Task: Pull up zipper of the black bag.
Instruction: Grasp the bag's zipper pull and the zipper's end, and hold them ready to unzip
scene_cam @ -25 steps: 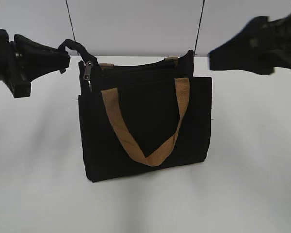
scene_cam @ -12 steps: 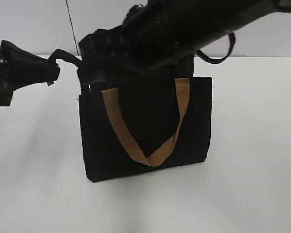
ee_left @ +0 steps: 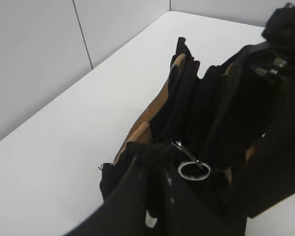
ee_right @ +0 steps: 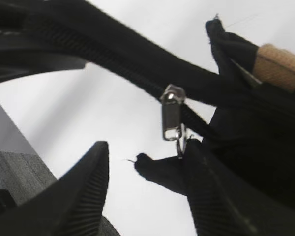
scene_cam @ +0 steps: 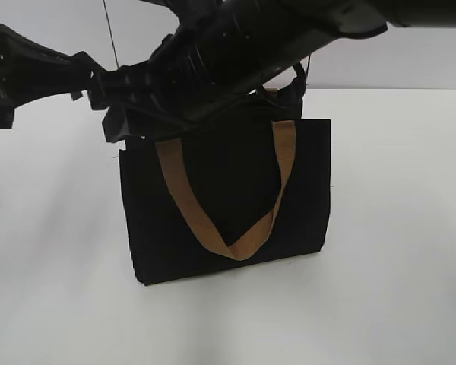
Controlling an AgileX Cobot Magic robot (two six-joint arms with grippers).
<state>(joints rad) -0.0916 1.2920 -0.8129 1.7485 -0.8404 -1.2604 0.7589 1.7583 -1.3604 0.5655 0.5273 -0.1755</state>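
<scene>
Here the black bag (scene_cam: 228, 198) stands upright, silver zipper (ee_right: 172, 114) pull between partly open right jaws; left jaws unclear.

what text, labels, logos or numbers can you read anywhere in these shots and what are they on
None: no readable text in any view.
The black bag shows plain fabric and tan straps, with no logo or label.
The zipper pull is bare metal, with no marking that can be made out.
The right gripper fingers and the left gripper carry no lettering that can be seen.

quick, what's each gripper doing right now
left gripper: shut on the black bag's end loop.
right gripper: open, zipper pull between its fingers.
</scene>
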